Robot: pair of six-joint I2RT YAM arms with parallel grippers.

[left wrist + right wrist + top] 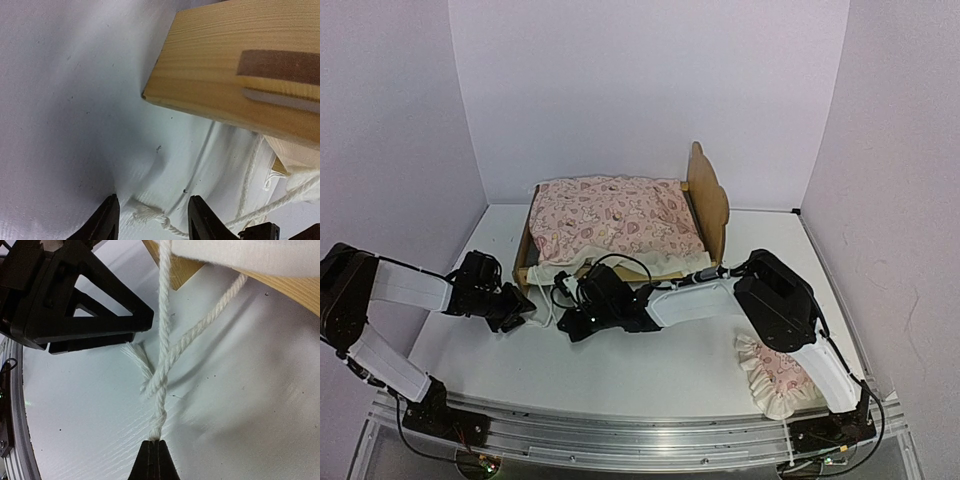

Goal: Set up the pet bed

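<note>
Closest to the lens, right gripper [156, 446] pressed together on the end of a white cord [159, 412], held taut where it twists round a second strand [215, 311]. Opposite it, left gripper [152, 202] spread wide, gripping nothing; only a frayed cord end [147, 216] lying between the fingers on the table [60, 100].

Judged somewhat past halfway. Largest first: pet bed [710, 200] standing at the back middle of the table, headboard on the right. Next, mattress cushion [615, 225] already laid on the frame and covering the base. Then pillow [775, 382] not yet placed, lying on the table at the near right, well apart from the bed and partly under the right arm. Smallest, the cords at the bed's near rail: crossed and twisted, seemingly not yet knotted, so probably the step in hand.

Counted: one bed frame, one cushion, one pillow, at least two cord strands in the right wrist view, with more possibly hidden under the cushion's edge, and two grippers.
</note>
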